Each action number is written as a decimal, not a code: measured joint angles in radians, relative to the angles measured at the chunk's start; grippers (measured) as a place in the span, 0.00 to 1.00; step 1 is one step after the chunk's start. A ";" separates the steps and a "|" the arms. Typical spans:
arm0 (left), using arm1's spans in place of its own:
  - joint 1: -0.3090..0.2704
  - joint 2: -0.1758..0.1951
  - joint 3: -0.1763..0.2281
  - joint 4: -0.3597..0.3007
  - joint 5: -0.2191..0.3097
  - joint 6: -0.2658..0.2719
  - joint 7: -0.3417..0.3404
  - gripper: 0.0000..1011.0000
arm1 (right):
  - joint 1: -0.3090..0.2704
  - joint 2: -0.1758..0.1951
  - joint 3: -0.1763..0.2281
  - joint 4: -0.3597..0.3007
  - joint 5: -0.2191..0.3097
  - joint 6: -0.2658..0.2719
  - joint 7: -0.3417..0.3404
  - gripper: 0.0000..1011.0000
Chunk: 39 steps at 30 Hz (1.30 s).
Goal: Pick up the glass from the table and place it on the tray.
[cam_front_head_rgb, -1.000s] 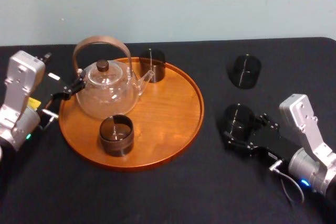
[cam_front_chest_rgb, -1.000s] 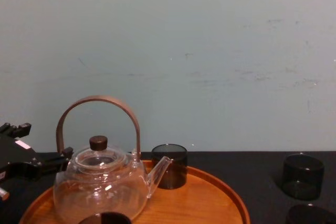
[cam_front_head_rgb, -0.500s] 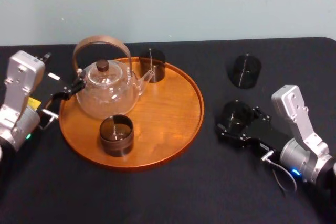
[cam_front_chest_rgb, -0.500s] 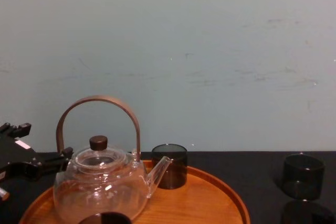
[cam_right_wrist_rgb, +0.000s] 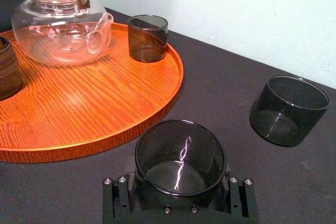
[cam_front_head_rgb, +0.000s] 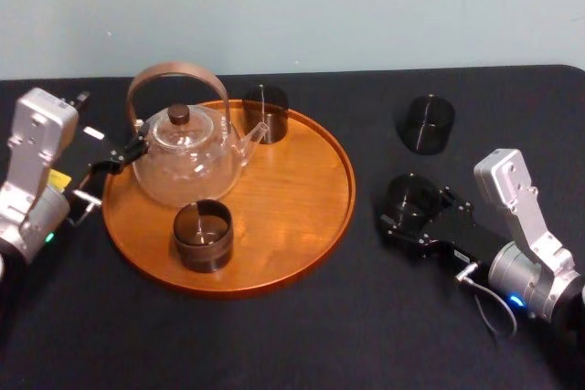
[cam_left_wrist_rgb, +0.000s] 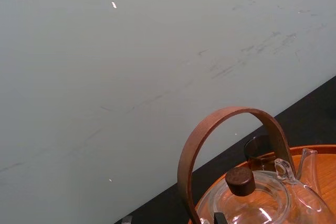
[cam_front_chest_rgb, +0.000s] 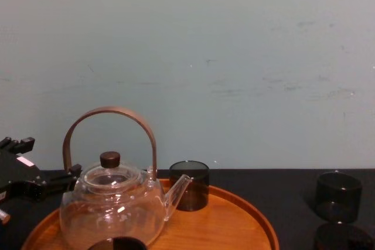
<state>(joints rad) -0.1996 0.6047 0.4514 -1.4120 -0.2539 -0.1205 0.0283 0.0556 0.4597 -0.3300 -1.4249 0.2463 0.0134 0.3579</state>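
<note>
Gripping glass [cam_front_head_rgb: 411, 195] — right gripper [cam_front_head_rgb: 414, 210] jaws clenched on it; second glass [cam_front_head_rgb: 426, 122] behind, tray [cam_front_head_rgb: 292, 203] leftward — left gripper [cam_front_head_rgb: 110, 163] beside teapot [cam_front_head_rgb: 183, 157].

My right gripper [cam_front_head_rgb: 416, 216] is clamped around the glass [cam_right_wrist_rgb: 180, 158]. In the wrist view the glass covers where I grip it, and the bottom edge slices off my black mount. Over in the chest view, the bottom edge cuts the tray [cam_front_chest_rgb: 234, 215] and its front cup [cam_front_chest_rgb: 120, 243]. My left gripper [cam_front_head_rgb: 114, 163] sits beside the teapot [cam_front_head_rgb: 183, 157], too dark and small to read.
</note>
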 joint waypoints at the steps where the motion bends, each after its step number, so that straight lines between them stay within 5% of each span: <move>1: 0.000 0.000 0.000 0.000 0.000 0.000 0.000 1.00 | 0.000 0.000 0.000 0.000 0.000 0.000 0.000 0.90; 10: 0.000 0.000 0.000 0.000 0.000 0.000 0.000 1.00 | -0.001 -0.003 0.011 -0.003 0.008 0.005 0.022 0.90; 22: 0.000 0.000 0.000 0.000 0.000 0.000 0.000 1.00 | 0.009 0.005 0.012 -0.098 -0.008 0.050 0.040 0.90; 39: 0.000 0.000 0.000 0.000 0.000 0.000 0.000 1.00 | 0.106 -0.057 -0.080 -0.110 -0.064 0.089 0.061 0.90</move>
<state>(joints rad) -0.1995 0.6047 0.4514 -1.4120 -0.2539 -0.1206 0.0283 0.1620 0.4029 -0.4104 -1.5347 0.1820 0.1026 0.4185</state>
